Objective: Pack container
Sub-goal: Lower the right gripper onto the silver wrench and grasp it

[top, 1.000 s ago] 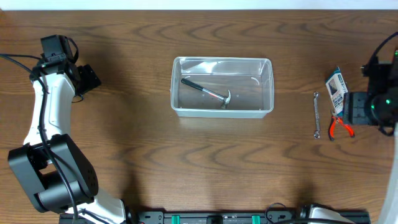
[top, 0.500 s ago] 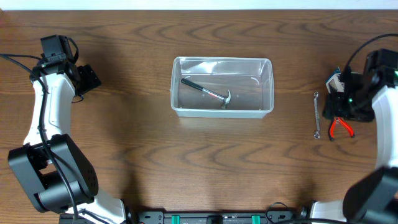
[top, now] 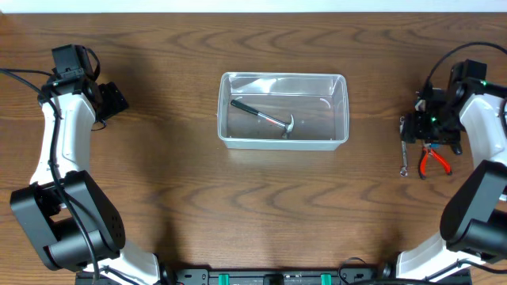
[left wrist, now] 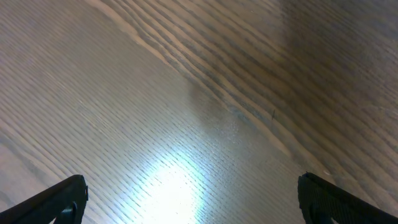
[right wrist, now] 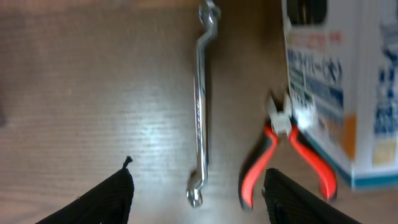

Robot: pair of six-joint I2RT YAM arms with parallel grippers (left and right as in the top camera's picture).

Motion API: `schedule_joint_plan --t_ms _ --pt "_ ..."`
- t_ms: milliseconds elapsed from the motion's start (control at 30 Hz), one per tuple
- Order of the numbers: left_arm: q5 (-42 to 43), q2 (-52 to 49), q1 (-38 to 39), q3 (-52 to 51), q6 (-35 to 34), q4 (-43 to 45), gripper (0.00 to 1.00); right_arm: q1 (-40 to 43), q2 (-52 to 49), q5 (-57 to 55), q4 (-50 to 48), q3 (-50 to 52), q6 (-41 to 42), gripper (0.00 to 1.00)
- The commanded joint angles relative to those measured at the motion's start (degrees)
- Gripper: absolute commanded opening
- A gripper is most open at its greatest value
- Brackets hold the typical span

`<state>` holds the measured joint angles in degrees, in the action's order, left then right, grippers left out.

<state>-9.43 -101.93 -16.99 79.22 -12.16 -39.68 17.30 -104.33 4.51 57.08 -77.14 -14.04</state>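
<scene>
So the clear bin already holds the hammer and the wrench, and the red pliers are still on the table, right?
Not quite: the bin holds only the hammer. The wrench lies on the table beside the red pliers, as the overhead view shows.

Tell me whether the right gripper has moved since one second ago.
Yes. In the overhead view the right gripper has moved closer to the wrench, toward the container.

Table (left wrist: 168, 186) glare; right-wrist view blurred, perhaps motion.
</scene>
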Motion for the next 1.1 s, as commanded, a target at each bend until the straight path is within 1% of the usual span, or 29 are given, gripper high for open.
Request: schedule_joint_plan --t_ms 0,67,267,467,1067 --pt "-0.68 -0.52 -0.13 1.27 -0.09 -0.17 0.98 -2.03 -1.01 1.49 -1.86 0.02 -2.86 0.67" --pt "-0.68 -0.52 -0.13 1.27 -0.09 -0.17 0.98 -3.04 -1.14 1.36 -3.06 0.04 -4.02 0.67" --pt "-0.68 -0.52 -0.13 1.27 -0.09 -0.17 0.98 -5.49 -2.21 -2.05 -6.29 0.04 -4.00 0.67" --pt "-0.68 -0.52 -0.13 1.27 -0.09 -0.17 0.98 -5.81 -3.02 -5.09 -7.13 0.04 -3.78 0.67" --pt "-0.68 -0.52 -0.13 1.27 -0.11 -0.17 0.98 -5.81 -9.29 -5.11 -8.24 0.07 -1.03 0.66"
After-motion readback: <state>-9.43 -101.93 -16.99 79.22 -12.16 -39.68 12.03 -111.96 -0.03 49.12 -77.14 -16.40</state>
